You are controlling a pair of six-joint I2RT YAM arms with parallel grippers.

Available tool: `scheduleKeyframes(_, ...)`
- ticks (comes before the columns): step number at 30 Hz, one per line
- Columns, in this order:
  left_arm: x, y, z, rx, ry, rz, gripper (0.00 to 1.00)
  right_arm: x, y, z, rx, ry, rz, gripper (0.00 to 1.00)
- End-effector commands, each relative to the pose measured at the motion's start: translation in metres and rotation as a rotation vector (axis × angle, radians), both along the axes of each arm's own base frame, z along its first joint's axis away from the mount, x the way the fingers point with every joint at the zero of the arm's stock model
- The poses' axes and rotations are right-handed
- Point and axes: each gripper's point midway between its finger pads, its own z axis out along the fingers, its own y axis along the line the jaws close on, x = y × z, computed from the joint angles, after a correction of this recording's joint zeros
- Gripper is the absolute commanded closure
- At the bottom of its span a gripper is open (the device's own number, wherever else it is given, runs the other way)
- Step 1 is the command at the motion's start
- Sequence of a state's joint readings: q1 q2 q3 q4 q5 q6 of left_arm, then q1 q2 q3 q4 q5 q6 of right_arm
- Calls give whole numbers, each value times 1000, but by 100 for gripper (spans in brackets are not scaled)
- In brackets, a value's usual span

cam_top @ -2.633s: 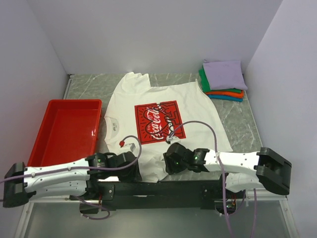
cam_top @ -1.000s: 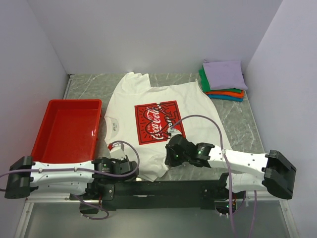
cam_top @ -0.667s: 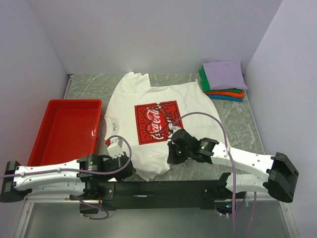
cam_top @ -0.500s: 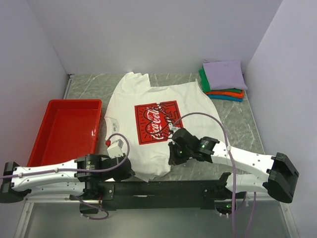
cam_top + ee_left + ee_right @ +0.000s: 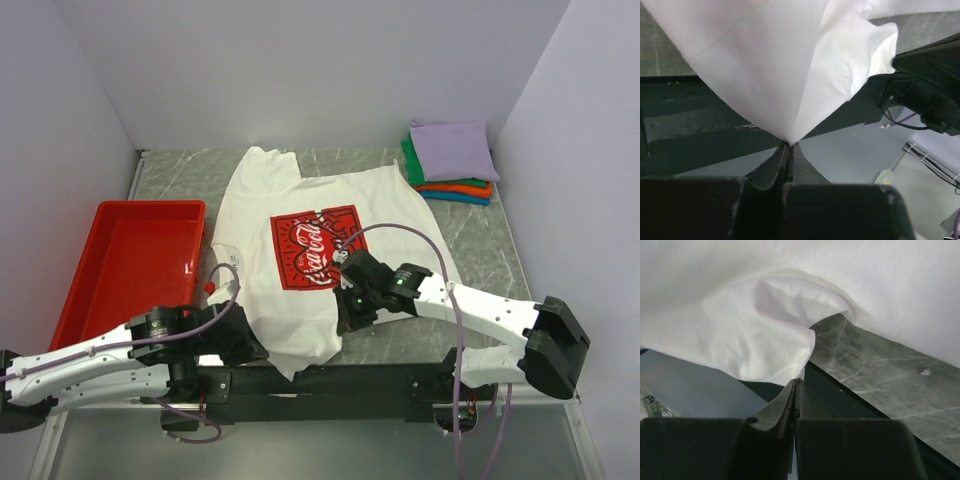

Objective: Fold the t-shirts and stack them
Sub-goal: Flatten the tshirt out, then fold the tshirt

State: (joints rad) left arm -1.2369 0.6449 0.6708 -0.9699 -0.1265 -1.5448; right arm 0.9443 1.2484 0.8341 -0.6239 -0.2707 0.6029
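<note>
Large white cotton t-shirt with red square Coca-Cola print [image 5: 300, 195] lay mid-table. Its near sleeve was flat earlier, now lifted and drawn in. Left gripper [image 5: 790, 146] was pinched tight on the left side of the near sleeve, right gripper [image 5: 797, 382] clamped on its right side. Stack of folded lavender, green, orange and teal t-shirts [image 5: 452, 160] stayed unmoved at far right.

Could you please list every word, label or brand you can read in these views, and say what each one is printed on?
"Coca-Cola": white script on the red square chest print of the white t-shirt.
Fine line pattern around that script: too small to read as words.
Folded t-shirts in the far right corner: no text visible.
Red tray: no text visible.
Both wrist views: plain white cloth only, no text.
</note>
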Motion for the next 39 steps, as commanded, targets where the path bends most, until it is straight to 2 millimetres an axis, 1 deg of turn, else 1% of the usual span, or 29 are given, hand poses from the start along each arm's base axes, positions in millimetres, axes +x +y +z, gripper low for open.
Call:
scheduleKeyframes(1,-12,2,-16,17,59,-53,100,1,5,-3,4,17,31,97)
scheduleKeyframes(2,-13,3,-22,29,66,-55,100,2,5,-7,2,17,23,97)
scheduleKeyframes(3,-16,7,-36,54,88,-50,100,2,4,-13,-5,19,15,97)
scheduleKeyframes(5,-19,9,-47,65,106,-54,88,3,0,-29,-31,22,-5,97)
scheduleKeyframes(6,-20,10,-53,72,111,-55,81,4,-2,-34,-41,18,-11,98)
scheduleKeyframes(7,-19,10,-54,75,103,-55,72,4,-4,-41,-54,16,-19,98)
scheduleKeyframes(8,-17,10,-53,74,94,-54,67,5,-6,-46,-65,11,-27,98)
scheduleKeyframes(10,-12,5,-43,57,48,-76,57,6,-6,-51,-64,11,-35,98)
scheduleKeyframes(12,-7,-4,-33,51,7,-119,49,8,-7,-54,-69,1,-45,98)
scheduleKeyframes(13,-4,-7,-31,55,-8,-129,47,8,-8,-56,-71,1,-50,99)
scheduleKeyframes(16,-4,-21,-32,84,-32,-205,47,9,-12,-58,-75,-14,-70,99)
scheduleKeyframes(17,-5,-24,-38,121,-28,-225,47,10,-13,-58,-83,-22,-78,99)
scheduleKeyframes(18,-7,-29,-36,126,-40,-249,47,12,-15,-58,-87,-31,-83,99)
scheduleKeyframes(22,0,-47,-37,200,-122,-302,50,17,-17,-53,-92,-65,-95,99)
scheduleKeyframes(23,0,-50,-43,237,-134,-327,50,18,-16,-53,-88,-68,-98,98)
scheduleKeyframes(24,2,-58,-38,237,-157,-339,51,19,-15,-54,-86,-69,-99,98)
scheduleKeyframes(26,-3,-69,-38,248,-185,-380,52,18,-14,-54,-77,-65,-102,98)
scheduleKeyframes(27,-5,-79,-40,258,-205,-411,52,19,-12,-54,-68,-65,-103,98)
scheduleKeyframes(29,-8,-92,-45,280,-225,-455,53,17,-10,-53,-57,-55,-104,92)
scheduleKeyframes(30,-13,-98,-47,283,-239,-483,53,16,-9,-53,-50,-55,-102,83)
scheduleKeyframes(31,-14,-101,-50,296,-242,-490,53,17,-8,-49,-31,-60,-111,77)
scheduleKeyframes(32,-16,-102,-60,332,-235,-504,53,18,-9,-46,-23,-71,-121,71)
scheduleKeyframes(33,-20,-107,-61,329,-241,-522,53,18,-10,-44,-16,-75,-130,62)
scheduleKeyframes(34,-22,-109,-64,335,-242,-528,53,20,-9,-34,16,-95,-146,59)
scheduleKeyframes(35,-23,-109,-70,348,-238,-533,53,21,-11,-29,24,-108,-159,57)
scheduleKeyframes(36,-25,-112,-72,346,-242,-541,53,25,-14,-20,35,-135,-194,55)
scheduleKeyframes(37,-26,-113,-74,350,-245,-549,52,27,-17,-16,37,-150,-218,55)
scheduleKeyframes(38,-26,-114,-75,353,-248,-548,52,28,-25,-15,13,-159,-245,55)
scheduleKeyframes(39,-27,-114,-77,358,-252,-554,52,33,-29,-5,26,-189,-290,54)
